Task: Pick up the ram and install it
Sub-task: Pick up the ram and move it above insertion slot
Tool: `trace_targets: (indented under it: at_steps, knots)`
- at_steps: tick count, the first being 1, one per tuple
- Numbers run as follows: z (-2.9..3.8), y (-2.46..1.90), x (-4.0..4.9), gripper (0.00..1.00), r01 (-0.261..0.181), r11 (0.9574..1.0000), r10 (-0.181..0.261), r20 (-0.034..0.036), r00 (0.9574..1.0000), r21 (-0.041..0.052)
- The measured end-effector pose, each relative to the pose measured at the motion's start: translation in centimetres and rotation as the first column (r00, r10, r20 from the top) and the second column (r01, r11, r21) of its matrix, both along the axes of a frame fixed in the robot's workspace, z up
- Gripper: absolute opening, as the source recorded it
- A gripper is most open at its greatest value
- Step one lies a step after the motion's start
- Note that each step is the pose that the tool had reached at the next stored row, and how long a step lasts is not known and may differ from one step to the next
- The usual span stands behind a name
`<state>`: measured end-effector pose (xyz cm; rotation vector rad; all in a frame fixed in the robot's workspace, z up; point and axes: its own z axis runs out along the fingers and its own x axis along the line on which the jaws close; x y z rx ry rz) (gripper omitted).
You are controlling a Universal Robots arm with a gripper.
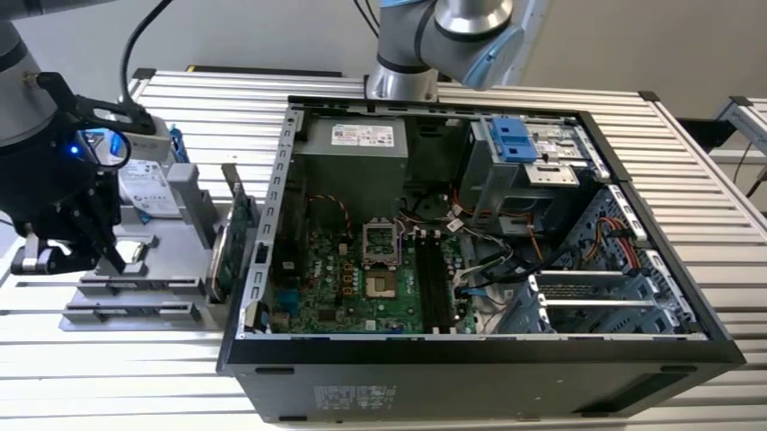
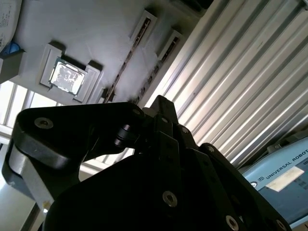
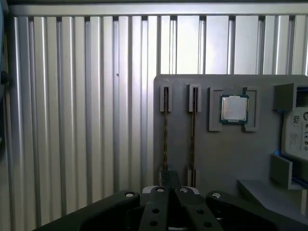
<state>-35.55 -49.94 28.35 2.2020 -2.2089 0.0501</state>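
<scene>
First wrist view looks past the black two-finger gripper (image 3: 172, 181), its fingers pressed together and holding nothing, onto a flat grey holder plate (image 3: 216, 163) on the ribbed aluminium table (image 3: 72, 120). The ram (image 3: 166, 127), a long thin dark stick, stands on edge in a slot there, with a twin stick (image 3: 193, 127) just beside it. The open black computer case (image 1: 480, 364) sits right beside the plate, on the exterior view's right. This looks like the approach to pick-up; a grasp would call for parted fingers squarely straddling that thin edge.

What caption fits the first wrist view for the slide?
Gripper poised above gray fixture tray holding two ram sticks in slots beside a processor chip.
</scene>
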Motion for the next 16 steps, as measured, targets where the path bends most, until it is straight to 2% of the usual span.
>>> trace_targets:
  at_steps: [13,14,16]
  knots:
    - [-0.30,0.00,0.01,0.00,0.000,1.0000,0.000,0.0001,1.0000,0.0001]
    - [-0.31,0.00,0.00,1.00,0.000,1.0000,0.000,0.0001,1.0000,0.0001]
    - [-0.34,0.00,0.00,1.00,0.000,1.0000,0.000,0.0000,1.0000,0.0001]
